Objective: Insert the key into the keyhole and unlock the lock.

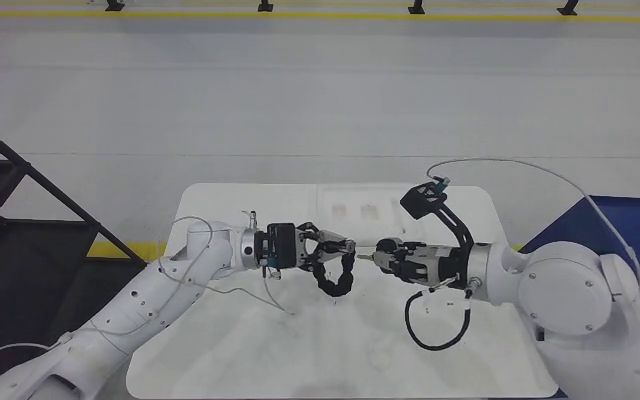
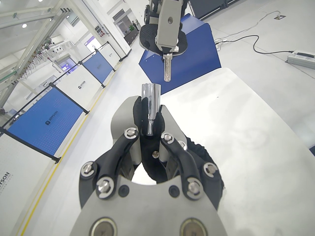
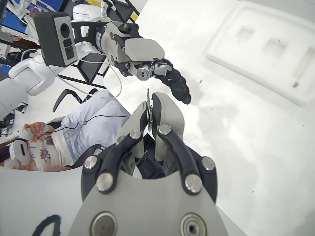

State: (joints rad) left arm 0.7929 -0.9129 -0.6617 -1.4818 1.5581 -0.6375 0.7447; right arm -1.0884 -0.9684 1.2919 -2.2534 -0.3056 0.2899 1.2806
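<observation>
Above the white table (image 1: 300, 350), the right gripper (image 3: 150, 109) pinches the key (image 2: 167, 66), its long blade pointing toward the nearby keyhole (image 3: 142, 74) of the lock (image 3: 145, 71) that the left gripper (image 2: 147, 106) squeezes.

The lock (image 2: 150, 104) is a shiny chrome cylinder with a black ribbed cable (image 1: 335, 280) coming out of it. The cable is hanging in a loop on the near side. The left gripper (image 2: 147, 106) is clamping the cylinder in the air, around the middle of the scene, and the round keyhole (image 3: 142, 74) is facing right. The key (image 2: 167, 67) is a plain silver one with a flat, narrow blade. The right gripper (image 3: 148, 110) is pinching its head, and the blade is pointing left toward the keyhole. The tip is hovering just beside the lock face, apart from it and not inserted.
</observation>
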